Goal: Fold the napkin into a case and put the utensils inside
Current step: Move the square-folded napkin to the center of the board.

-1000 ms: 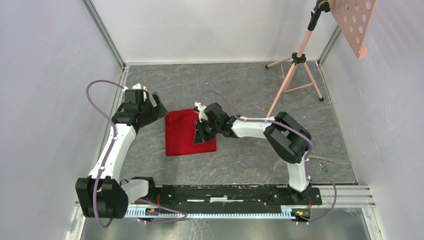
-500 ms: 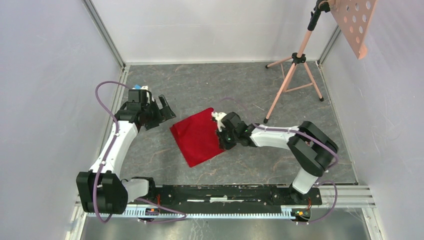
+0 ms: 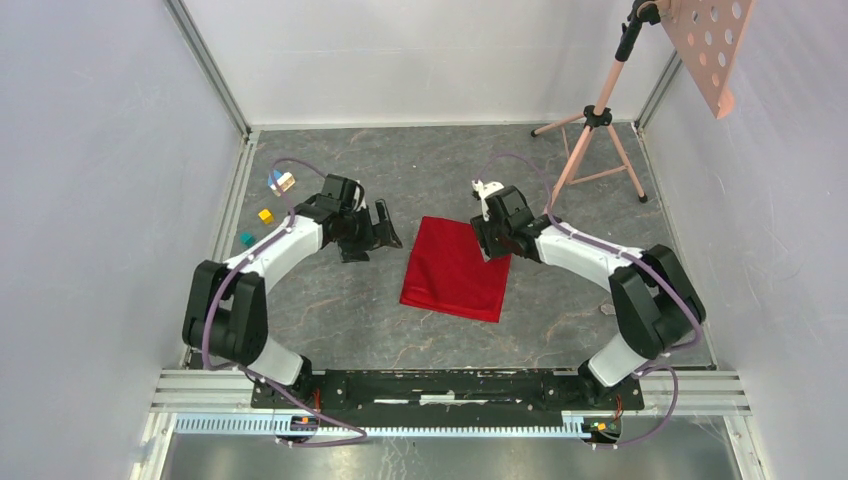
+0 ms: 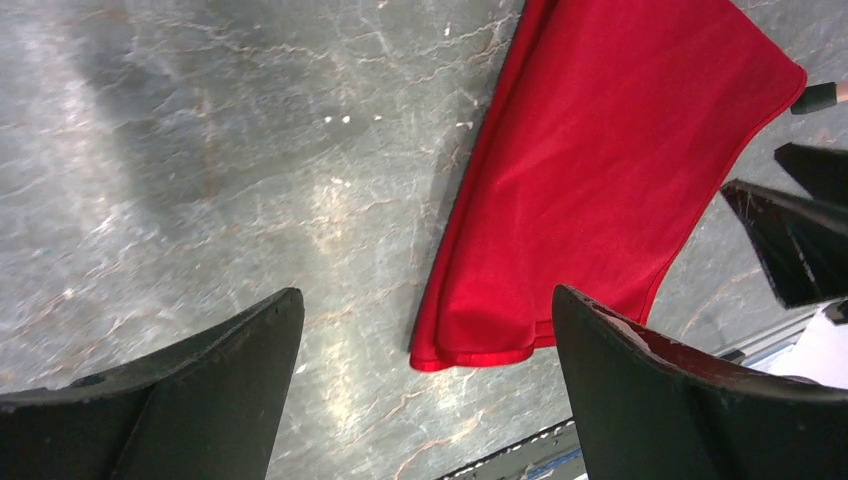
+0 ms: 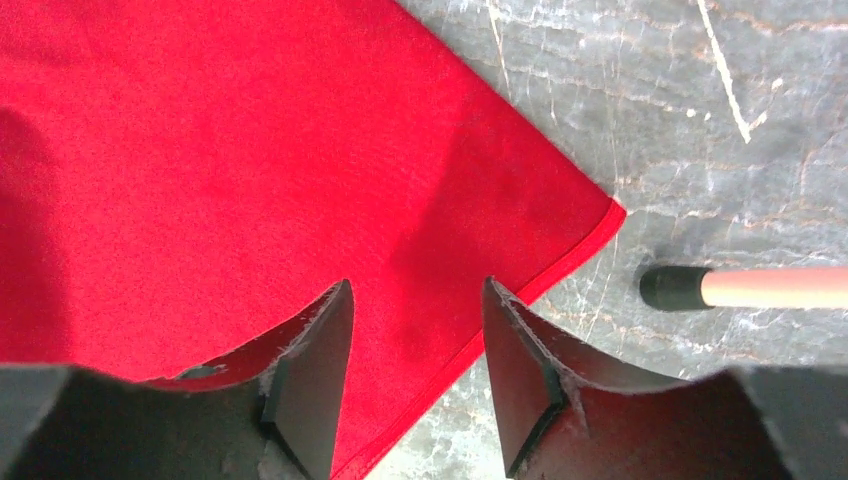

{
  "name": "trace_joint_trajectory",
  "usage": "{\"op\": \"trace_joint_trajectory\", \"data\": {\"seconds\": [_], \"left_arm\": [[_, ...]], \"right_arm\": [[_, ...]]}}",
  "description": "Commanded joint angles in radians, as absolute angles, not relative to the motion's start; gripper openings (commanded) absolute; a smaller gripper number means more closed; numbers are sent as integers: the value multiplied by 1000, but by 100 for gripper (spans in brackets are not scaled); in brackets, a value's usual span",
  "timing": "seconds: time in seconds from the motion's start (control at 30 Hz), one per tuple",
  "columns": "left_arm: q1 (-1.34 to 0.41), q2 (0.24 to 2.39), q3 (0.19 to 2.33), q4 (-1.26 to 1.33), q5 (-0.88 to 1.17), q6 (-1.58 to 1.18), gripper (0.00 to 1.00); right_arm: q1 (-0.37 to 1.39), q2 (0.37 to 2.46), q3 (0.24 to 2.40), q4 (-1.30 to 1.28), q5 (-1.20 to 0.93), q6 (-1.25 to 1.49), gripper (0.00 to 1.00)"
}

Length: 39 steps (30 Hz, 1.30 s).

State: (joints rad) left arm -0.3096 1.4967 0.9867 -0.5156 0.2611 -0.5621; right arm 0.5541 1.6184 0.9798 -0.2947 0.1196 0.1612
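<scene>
Napkin (image 3: pixel 455 272) lies flat; left jaws wide, right jaws part-open and empty at its corner, which a low pass could snag and bunch.

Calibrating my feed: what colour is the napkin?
The napkin is plain bright red, clearest in the right wrist view.

Red napkin (image 4: pixel 600 170) on grey table (image 4: pixel 200 150) beyond wide-apart jaws

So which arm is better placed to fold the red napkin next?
Probably right: the right gripper hangs open over a corner of the napkin, while the left gripper sits open off the cloth.
</scene>
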Motion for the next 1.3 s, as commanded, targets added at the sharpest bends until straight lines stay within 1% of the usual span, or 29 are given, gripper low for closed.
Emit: {"op": "trace_joint_trajectory", "data": {"seconds": [0.0,0.17,0.3,0.4,0.47,0.57,0.63,0.67,0.73,0.83,0.93,1.07,1.13,1.2,1.27], "left_arm": [[-355,1543,995,-366,318,-646,100],[-426,1599,961,-360,306,-650,96],[-452,1585,887,-335,294,-662,91],[-477,1560,850,-325,294,-670,84],[-491,1535,832,-327,290,-671,78],[-500,1490,802,-329,296,-677,70],[-504,1464,785,-335,300,-679,68],[-505,1453,775,-335,303,-683,67],[-508,1439,762,-336,311,-686,64],[-511,1432,755,-334,319,-688,60],[-515,1435,755,-325,333,-692,56],[-524,1438,746,-309,344,-700,54],[-525,1441,741,-303,343,-700,49],[-525,1442,738,-300,342,-700,47],[-526,1443,735,-295,344,-701,44]], "right_arm": [[516,1529,867,-237,63,192,58],[483,1513,804,-196,60,200,58],[463,1559,816,-180,66,189,54],[460,1607,849,-163,80,165,53],[460,1645,885,-151,52,145,53],[462,1670,955,-226,33,131,52],[462,1614,939,-273,54,142,57],[462,1581,915,-290,53,149,61],[463,1505,855,-308,-9,182,66],[468,1423,761,-297,-156,253,67],[497,1354,693,-269,-216,335,64],[544,1321,646,-247,-243,413,61],[569,1310,630,-240,-237,441,58],[587,1299,616,-238,-216,464,53],[600,1293,608,-246,-200,485,45]]}}
